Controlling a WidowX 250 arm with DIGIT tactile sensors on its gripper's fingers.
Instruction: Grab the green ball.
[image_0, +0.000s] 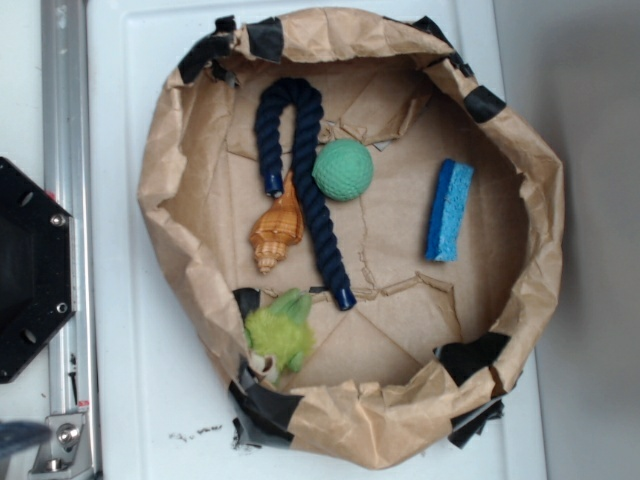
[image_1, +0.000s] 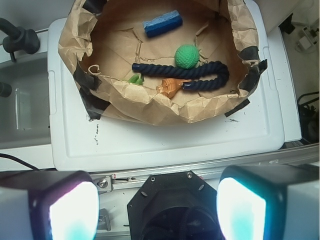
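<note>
My pincer (image_1: 157, 207) hangs open, well back from the paper bin (image_0: 540, 200), where the green ball (image_0: 343, 169) lies touching the rope (image_0: 310, 190), apart from the sponge (image_0: 449, 210).

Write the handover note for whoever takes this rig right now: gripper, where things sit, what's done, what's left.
Gripper: open, empty, far back from the paper-lined bin, over the robot base.
Green ball: on the bin floor, touching the navy rope; orange shell on the rope's other side, blue sponge apart from it, lime plush toy by the bin wall.
Done: nothing yet; ball untouched.
Left: approach, descend over the ball, close, lift.
</note>
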